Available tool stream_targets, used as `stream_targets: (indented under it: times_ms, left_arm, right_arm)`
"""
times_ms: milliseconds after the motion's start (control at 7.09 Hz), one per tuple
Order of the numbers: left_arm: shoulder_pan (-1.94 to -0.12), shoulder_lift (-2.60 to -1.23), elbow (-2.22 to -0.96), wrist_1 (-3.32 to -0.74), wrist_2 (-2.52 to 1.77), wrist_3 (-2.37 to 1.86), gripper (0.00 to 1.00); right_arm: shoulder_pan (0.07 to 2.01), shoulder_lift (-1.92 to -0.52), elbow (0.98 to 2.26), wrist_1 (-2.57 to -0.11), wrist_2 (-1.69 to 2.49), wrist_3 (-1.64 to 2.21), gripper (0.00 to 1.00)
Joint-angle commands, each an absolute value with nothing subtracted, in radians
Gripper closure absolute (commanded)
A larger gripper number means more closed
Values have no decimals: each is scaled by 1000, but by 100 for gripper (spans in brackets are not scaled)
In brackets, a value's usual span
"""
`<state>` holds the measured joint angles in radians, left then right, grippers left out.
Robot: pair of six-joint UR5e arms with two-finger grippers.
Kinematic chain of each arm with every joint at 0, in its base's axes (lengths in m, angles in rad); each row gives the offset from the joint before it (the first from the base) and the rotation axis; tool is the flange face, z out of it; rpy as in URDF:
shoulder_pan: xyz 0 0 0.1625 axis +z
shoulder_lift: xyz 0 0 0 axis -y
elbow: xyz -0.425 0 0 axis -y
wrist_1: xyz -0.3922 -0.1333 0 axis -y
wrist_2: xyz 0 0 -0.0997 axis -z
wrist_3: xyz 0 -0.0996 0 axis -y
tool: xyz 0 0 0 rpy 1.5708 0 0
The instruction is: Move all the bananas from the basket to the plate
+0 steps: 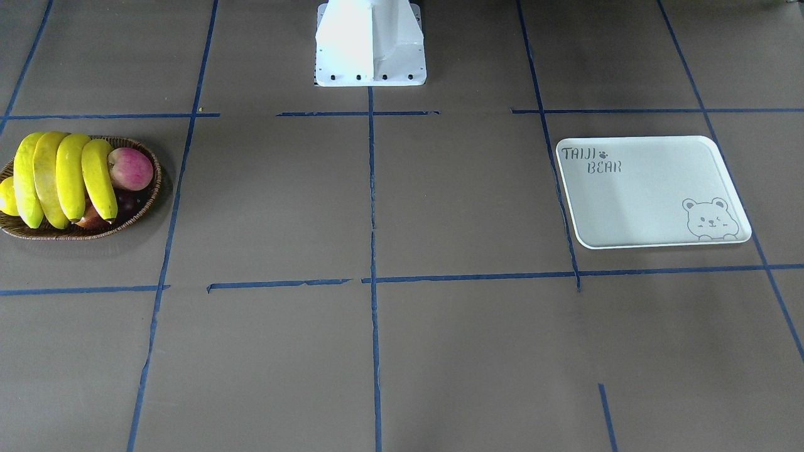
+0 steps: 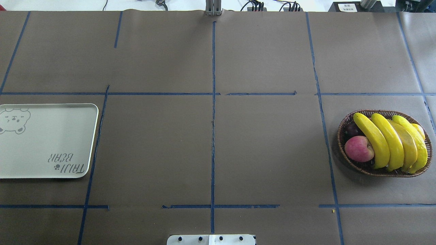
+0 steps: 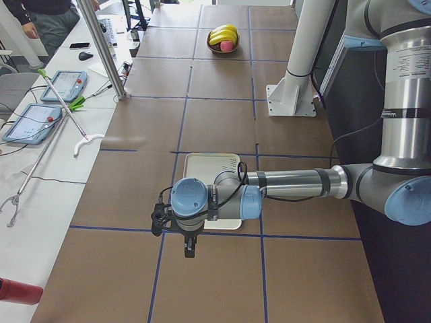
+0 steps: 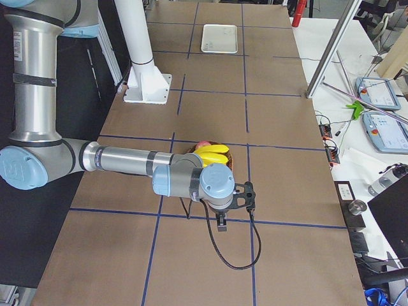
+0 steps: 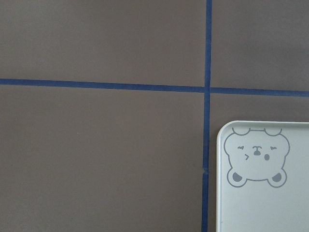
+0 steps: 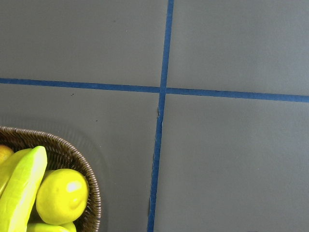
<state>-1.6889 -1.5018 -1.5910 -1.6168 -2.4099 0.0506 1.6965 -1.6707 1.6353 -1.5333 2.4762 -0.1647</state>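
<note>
**Start state: four bananas in basket, none on plate**

Location. You have all four bananas point(image 2: 391, 143) in the wicker basket point(image 2: 340, 131) at the robot's right end of the bench point(image 2: 211, 146). The plate point(image 2: 44, 143) lies well apart at the left end, and no banana is on it.

Appearance. The bananas are long, curved and bright yellow, with smooth skin. They lie side by side on top of the other fruit and cover most of the basket. A red-pink apple point(image 2: 359, 148) touches the inner banana, with a dark fruit point(image 2: 352, 129) just beyond the apple. A stubby yellow fruit point(image 6: 63, 195) sits at the outer rim. You cannot tell from here whether the bananas are joined at one end or loose.

Handling (judgement). Expect them to be light and fairly stiff, but the skin looks slick and the curve may let one roll in a pinch.
- Take hold at mid-length, across the narrow width.
- Start with the banana beside the apple, because its flank is exposed.
- Lift slowly in case its neighbours come up with it.

Claws. The left claw point(image 3: 190, 250) hangs over the bench just beside the plate's bear corner. The right claw point(image 4: 220, 226) hangs over the bench just beside the basket. Only the side cameras show them, so you cannot tell whether either is spread or pressed together.
</note>
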Motion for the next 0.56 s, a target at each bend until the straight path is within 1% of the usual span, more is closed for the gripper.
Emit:
stream_targets:
  times_ms: [0,423]
  left_arm:
    - [-1689,-1502,-1591,-1617,-2410,51,0]
    - [-1689,-1502,-1592,-1617,-2410,51,0]
  right_arm:
    - [1697,-1674,1634,-1531,2479,-164,0]
    - [1697,-1672,1635,-1523,2473,-163,0]
